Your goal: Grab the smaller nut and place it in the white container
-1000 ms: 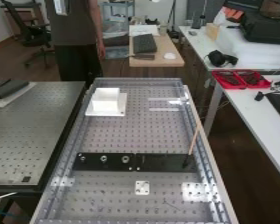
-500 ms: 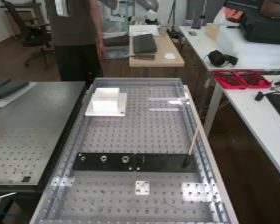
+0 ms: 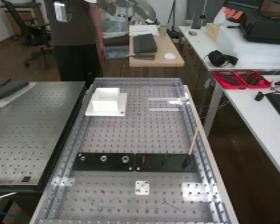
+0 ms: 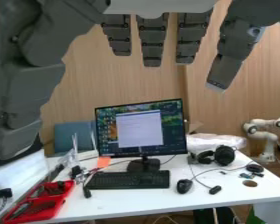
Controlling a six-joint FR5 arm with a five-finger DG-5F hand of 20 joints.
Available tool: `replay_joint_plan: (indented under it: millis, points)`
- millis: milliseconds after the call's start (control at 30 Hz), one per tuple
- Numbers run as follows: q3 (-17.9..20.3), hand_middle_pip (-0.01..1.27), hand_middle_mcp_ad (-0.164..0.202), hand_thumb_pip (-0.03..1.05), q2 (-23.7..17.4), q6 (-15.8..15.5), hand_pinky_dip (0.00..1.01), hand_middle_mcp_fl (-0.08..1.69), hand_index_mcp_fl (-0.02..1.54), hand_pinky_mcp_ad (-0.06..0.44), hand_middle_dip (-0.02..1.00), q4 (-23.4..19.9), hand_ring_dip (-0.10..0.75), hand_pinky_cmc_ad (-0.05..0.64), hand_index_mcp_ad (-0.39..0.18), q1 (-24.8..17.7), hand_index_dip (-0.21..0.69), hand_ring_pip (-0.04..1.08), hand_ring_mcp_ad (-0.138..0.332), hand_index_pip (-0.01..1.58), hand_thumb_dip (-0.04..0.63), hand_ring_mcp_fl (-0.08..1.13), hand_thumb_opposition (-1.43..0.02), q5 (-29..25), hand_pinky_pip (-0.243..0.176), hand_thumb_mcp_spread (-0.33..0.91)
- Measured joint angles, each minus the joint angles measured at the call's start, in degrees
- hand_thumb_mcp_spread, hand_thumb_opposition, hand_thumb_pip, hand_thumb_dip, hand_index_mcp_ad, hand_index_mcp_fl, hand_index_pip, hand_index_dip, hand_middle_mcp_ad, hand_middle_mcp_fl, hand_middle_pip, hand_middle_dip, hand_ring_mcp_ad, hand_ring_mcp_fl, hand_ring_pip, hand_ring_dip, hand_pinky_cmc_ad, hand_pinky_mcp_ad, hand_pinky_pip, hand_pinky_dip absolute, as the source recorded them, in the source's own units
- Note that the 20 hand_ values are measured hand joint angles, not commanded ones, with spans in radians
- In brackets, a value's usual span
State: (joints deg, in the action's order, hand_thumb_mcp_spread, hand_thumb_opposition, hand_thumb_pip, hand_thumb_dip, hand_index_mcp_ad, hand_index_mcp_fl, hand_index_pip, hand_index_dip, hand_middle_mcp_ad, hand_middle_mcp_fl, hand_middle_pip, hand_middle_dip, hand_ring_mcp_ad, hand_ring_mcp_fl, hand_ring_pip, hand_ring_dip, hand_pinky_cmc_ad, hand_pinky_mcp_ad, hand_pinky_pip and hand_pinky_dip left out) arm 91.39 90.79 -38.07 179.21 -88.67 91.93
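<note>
Trouble could come from the small size of the smaller nut (image 3: 82,158), which stood on the black bar (image 3: 94,167) beside the larger nut (image 3: 104,158): a slightly wrong approach might knock either one over, and a weak pinch might drop the nut before the white container (image 3: 107,103). The hand (image 4: 152,40) was empty, with its fingers spread and hanging loosely. Compared with the earlier high view, the arm (image 3: 142,10) had barely moved, and the nuts and the container kept their places.
</note>
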Motion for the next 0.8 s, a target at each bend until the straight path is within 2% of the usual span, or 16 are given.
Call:
replay_joint_plan:
  millis: [800]
  points:
    - [7.32,0.14,0.089,0.40,-2.87,1.06,0.65,0.01,0.02,0.347,0.21,-3.02,0.059,0.429,-0.035,-0.39,-0.010,0.13,0.159,0.09,0.072,0.00,-0.73,-2.73,-0.106,0.27]
